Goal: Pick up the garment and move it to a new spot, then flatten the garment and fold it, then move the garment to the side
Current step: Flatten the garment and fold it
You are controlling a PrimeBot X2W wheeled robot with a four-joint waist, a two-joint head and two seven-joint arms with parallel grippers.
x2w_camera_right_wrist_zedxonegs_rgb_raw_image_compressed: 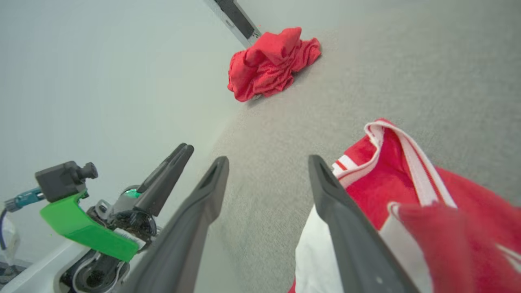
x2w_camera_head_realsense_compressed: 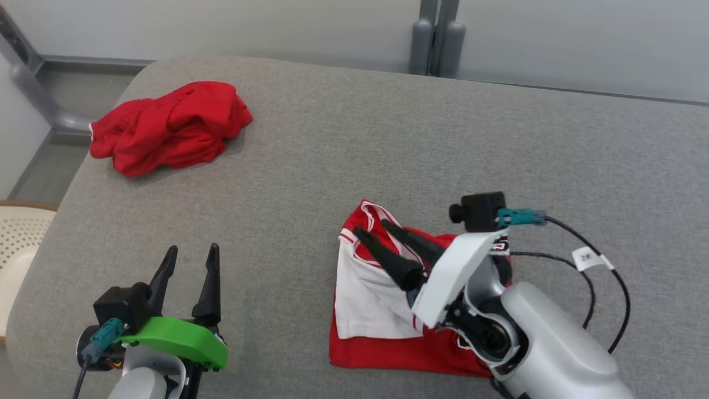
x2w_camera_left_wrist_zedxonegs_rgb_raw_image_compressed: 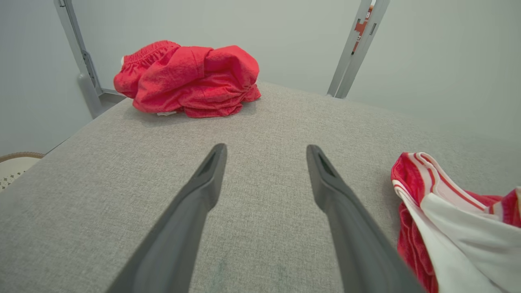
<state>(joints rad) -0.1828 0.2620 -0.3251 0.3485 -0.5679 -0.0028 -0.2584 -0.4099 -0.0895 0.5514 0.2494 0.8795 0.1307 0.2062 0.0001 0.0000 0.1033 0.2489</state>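
Observation:
The garment (x2w_camera_head_realsense_compressed: 365, 293), a red-and-white jersey, lies folded into a rough rectangle on the grey padded surface near the front, right of centre. Its white panel faces up over a red layer, and a striped trim edge (x2w_camera_right_wrist_zedxonegs_rgb_raw_image_compressed: 411, 154) curls up at its far end. My right gripper (x2w_camera_head_realsense_compressed: 371, 227) hovers over the garment's far-left part, open, with nothing between its fingers (x2w_camera_right_wrist_zedxonegs_rgb_raw_image_compressed: 211, 183). The garment's edge (x2w_camera_left_wrist_zedxonegs_rgb_raw_image_compressed: 447, 211) also shows in the left wrist view. My left gripper (x2w_camera_head_realsense_compressed: 193, 248) stands open over bare surface at the front left, well apart from the garment.
A crumpled all-red garment (x2w_camera_head_realsense_compressed: 169, 126) lies at the far left of the grey surface (x2w_camera_head_realsense_compressed: 388, 138), near its rounded edge. A pale perforated basket (x2w_camera_head_realsense_compressed: 16, 244) sits off the left side. Metal posts (x2w_camera_head_realsense_compressed: 437, 39) stand behind the far edge.

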